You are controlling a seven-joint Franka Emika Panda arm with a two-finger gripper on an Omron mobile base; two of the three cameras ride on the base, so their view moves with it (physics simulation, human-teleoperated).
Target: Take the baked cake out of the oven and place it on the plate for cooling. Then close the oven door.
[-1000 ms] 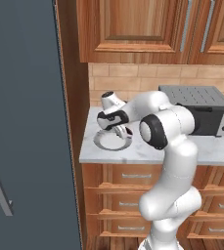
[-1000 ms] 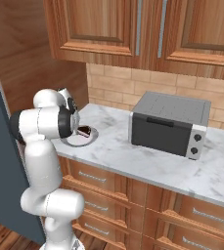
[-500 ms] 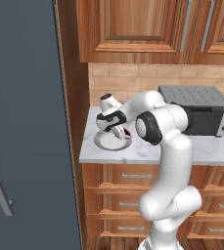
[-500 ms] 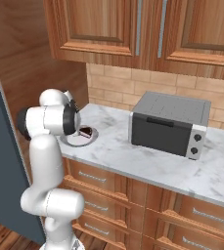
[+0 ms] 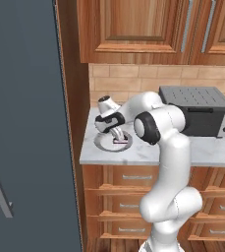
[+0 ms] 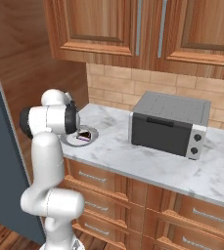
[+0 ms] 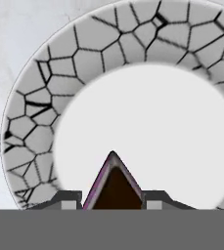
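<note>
A dark brown wedge of cake (image 7: 114, 188) with a pink edge sits low over the white centre of the plate (image 7: 30, 122), whose rim has a cracked grey pattern. My gripper (image 7: 112, 197) has a fingertip pressed close on each side of the wedge. In the left base view the gripper (image 5: 118, 138) points down at the cake (image 5: 120, 141) on the plate (image 5: 100, 142) at the left end of the counter. From the right, the cake (image 6: 85, 135) and plate (image 6: 91, 133) show just past my arm. The oven and the oven door are out of view.
A grey countertop appliance (image 5: 197, 115) (image 6: 169, 124) stands against the tiled wall, to the right of the plate. A tall dark grey panel (image 5: 25, 123) rises left of the counter. Wooden cabinets (image 5: 133, 29) hang overhead, and drawers sit below the marble top (image 6: 182, 166).
The arm's elbow has swung a little and the hand has eased down slightly over the plate. The cake stays between the fingers.
</note>
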